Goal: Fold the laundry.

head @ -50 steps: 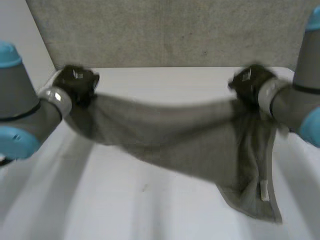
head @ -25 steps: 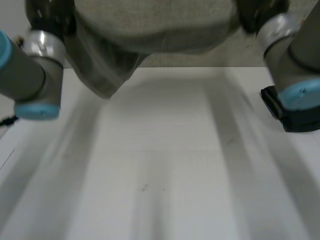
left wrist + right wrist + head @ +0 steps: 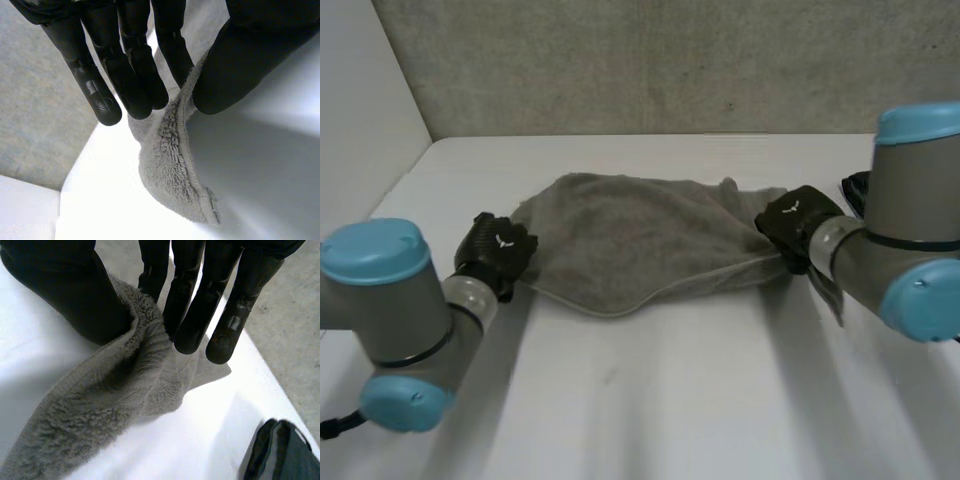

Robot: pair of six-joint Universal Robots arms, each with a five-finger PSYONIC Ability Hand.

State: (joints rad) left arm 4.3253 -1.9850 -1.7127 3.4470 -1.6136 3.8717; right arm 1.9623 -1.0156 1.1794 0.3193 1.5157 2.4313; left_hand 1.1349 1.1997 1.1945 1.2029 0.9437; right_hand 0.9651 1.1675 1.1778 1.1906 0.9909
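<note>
A grey-green towel (image 3: pixel 630 238) is held spread over the white table (image 3: pixel 650 400), bunched along its near edge. My left hand (image 3: pixel 496 252) is at the towel's left corner, and in the left wrist view its fingers (image 3: pixel 125 65) and thumb pinch the fluffy towel edge (image 3: pixel 175 165). At the towel's right end my right hand (image 3: pixel 796 228) grips it. In the right wrist view its thumb and fingers (image 3: pixel 200 305) pinch a thick fold of towel (image 3: pixel 125 390). A short flap hangs past the right wrist.
A grey wall (image 3: pixel 650 65) stands behind the table's far edge. A dark object (image 3: pixel 280 452) lies on the table beyond my right hand, near the right edge (image 3: pixel 855 188). Bare table stretches in front of the towel.
Both hands swung the towel up high, then brought it down and are still lowering it toward the table. The hands are now lower and nearer the front, still pinching the two ends.
</note>
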